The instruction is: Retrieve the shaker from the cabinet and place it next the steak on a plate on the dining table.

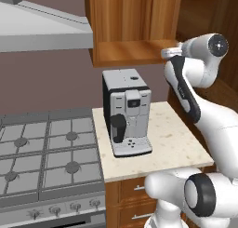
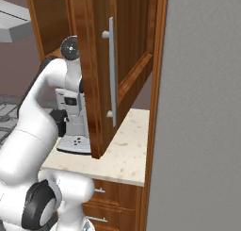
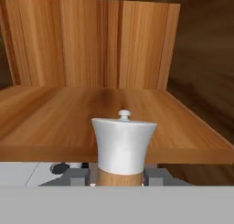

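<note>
The shaker (image 3: 122, 147), a tan-brown body under a flared pale cap with a small knob, stands upright between my gripper's dark fingers (image 3: 77, 176). My gripper (image 3: 119, 177) is shut on its body. It hangs just in front of the front edge of the cabinet (image 3: 68, 113) shelf, whose wooden floor stretches bare behind it. From the left base view, my gripper (image 1: 167, 52) sits at the right front of the open cabinet (image 1: 125, 50), above the counter. The steak, the plate and the dining table are out of view.
A grey coffee machine (image 1: 126, 113) stands on the beige counter (image 1: 174, 138) below the cabinet. A gas stove (image 1: 44, 152) lies to its left under a range hood (image 1: 42, 29). The cabinet's open door (image 2: 117, 60) hangs beside the arm, next to a grey wall (image 2: 202, 107).
</note>
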Robot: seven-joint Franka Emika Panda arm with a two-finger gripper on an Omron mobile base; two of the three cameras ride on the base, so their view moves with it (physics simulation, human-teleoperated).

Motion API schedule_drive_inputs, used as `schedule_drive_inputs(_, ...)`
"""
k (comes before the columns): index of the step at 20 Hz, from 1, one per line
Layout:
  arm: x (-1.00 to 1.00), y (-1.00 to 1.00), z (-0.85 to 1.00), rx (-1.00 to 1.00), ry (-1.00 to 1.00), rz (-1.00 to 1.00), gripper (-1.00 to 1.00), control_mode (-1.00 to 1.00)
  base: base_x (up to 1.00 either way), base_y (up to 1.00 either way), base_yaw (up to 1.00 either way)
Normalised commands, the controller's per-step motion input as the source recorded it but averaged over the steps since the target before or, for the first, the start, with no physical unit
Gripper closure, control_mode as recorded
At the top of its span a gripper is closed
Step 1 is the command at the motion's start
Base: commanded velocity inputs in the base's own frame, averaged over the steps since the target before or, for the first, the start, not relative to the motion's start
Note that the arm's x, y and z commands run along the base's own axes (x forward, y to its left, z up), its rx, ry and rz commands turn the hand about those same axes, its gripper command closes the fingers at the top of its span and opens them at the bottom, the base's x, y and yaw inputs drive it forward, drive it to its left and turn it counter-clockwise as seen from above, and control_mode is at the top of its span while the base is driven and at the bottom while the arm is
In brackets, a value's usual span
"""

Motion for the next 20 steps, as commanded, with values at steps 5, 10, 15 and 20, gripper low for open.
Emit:
schedule_drive_inputs(5, -0.87, 0.29, 0.0, -0.03, -0.02, 0.07, 1.0, -1.0, 0.0, 0.0, 0.0)
schedule_drive_inputs(10, -0.71, 0.15, 0.0, -0.02, -0.07, 0.05, 1.0, -1.0, 0.0, 0.0, 0.0)
schedule_drive_inputs(15, -0.53, 0.08, 0.0, -0.02, -0.02, 0.03, 1.0, -1.0, 0.0, 0.0, 0.0)
schedule_drive_inputs(20, -0.43, 0.04, 0.0, -0.02, 0.0, 0.07, 1.0, -1.0, 0.0, 0.0, 0.0)
